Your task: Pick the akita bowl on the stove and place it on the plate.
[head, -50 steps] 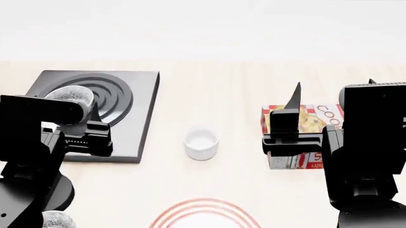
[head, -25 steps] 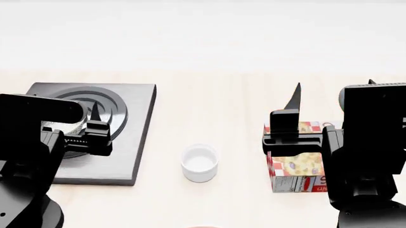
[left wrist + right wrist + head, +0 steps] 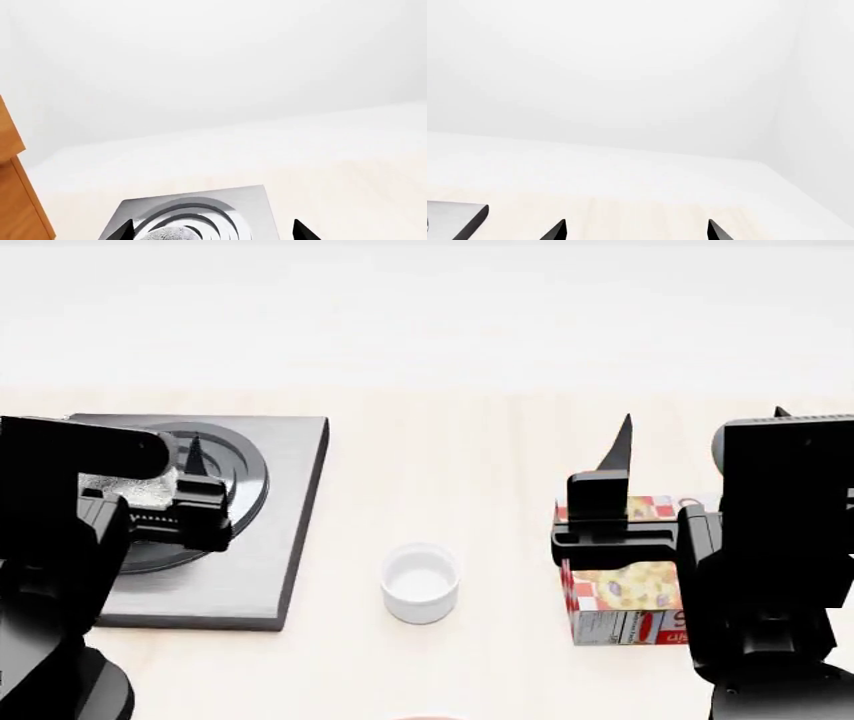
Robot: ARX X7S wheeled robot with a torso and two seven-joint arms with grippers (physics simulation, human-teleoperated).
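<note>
I am holding my left gripper [image 3: 187,465] above the stove [image 3: 287,530], because the akita bowl [image 3: 127,490] is sitting there on the raised rings and that is the thing I need to lift. In the head view my own arm is hiding most of the bowl; only a speckled patch is showing beside the gripper body. The left wrist view is giving me a better cue: the bowl's rim [image 3: 170,234] is peeking in at the edge of the picture between my 2 fingertips [image 3: 123,231], with the stove's rings [image 3: 200,217] just beyond it. Those tips are standing well apart, so the left claw is spread and grasping nothing. I judge that I am lining up for the descent, straddling the bowl so the fingers can come down on either side of its wall.

My right gripper [image 3: 621,455] is idling over the cookie box [image 3: 621,595], kept out of the way. Its 2 tips [image 3: 557,231] are wide apart in the right wrist view, so it is released and empty too.

A small white cup [image 3: 420,583] is standing between the stove and the box. Only a faint sliver of the plate [image 3: 427,718] is showing at the near edge of the head view.
</note>
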